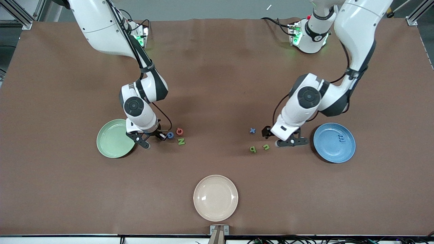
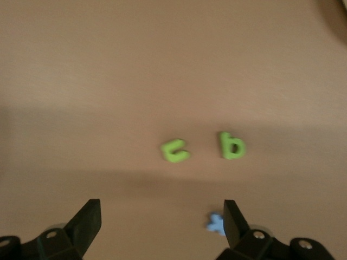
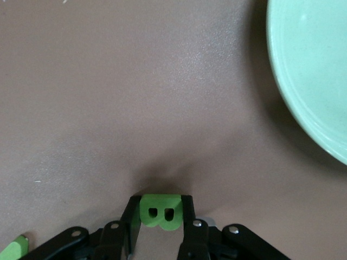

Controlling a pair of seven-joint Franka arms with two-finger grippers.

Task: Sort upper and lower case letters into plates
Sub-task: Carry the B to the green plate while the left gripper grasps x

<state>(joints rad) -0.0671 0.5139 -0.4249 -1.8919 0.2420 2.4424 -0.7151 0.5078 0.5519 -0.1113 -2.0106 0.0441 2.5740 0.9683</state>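
Observation:
My right gripper (image 1: 149, 138) is low at the table beside the mint green plate (image 1: 115, 138), shut on a green B (image 3: 161, 223) that sits between its fingers (image 3: 130, 216). A blue G (image 1: 170, 135), a red Q (image 1: 179, 131) and a green N (image 1: 181, 141) lie close by. My left gripper (image 1: 281, 139) hangs open and holds nothing, between the blue plate (image 1: 334, 152) and three lower-case letters: a blue x (image 2: 216, 222) and two green ones (image 2: 175, 150), (image 2: 232, 145). A blue m (image 1: 340, 138) lies in the blue plate.
A cream-beige plate (image 1: 215, 198) sits near the table's front edge, at the middle. Both arms' bases stand at the edge farthest from the front camera.

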